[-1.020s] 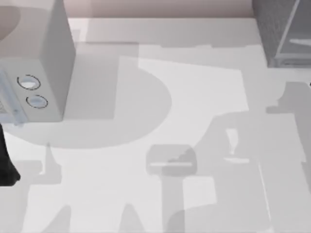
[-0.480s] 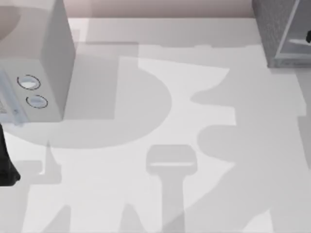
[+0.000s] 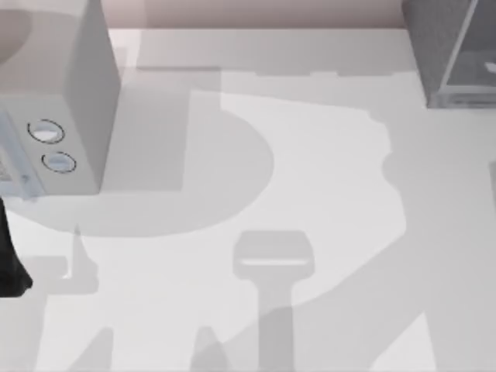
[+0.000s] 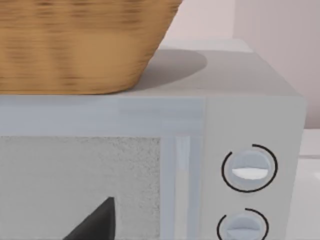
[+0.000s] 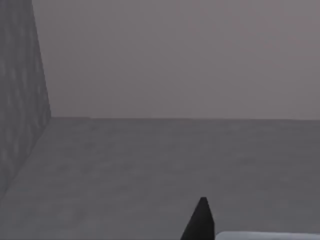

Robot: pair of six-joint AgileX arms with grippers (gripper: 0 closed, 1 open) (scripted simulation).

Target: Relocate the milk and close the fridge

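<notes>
The right gripper (image 5: pixel 201 223) is inside the fridge (image 5: pixel 150 170), with the grey floor stretching out ahead of it. A pale sliver (image 5: pixel 265 235) sits just beside it; I cannot tell if that is the milk, or if the gripper holds anything. The left gripper (image 4: pixel 96 223) is parked facing the microwave (image 4: pixel 250 115).

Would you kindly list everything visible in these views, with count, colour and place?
Table: one, white, under everything in the top view.
Microwave: one, pale grey with two round dials, at the table's far left.
Basket: one, tan wicker, on top of the microwave.
Fridge: one, dark grey speckled, far right corner; the right wrist view looks into its grey interior.
Carton: one, a white edge of it beside the right fingertip.
Left arm: one, black, at the table's left edge.
Right fingertip: one, black, inside the fridge.
</notes>
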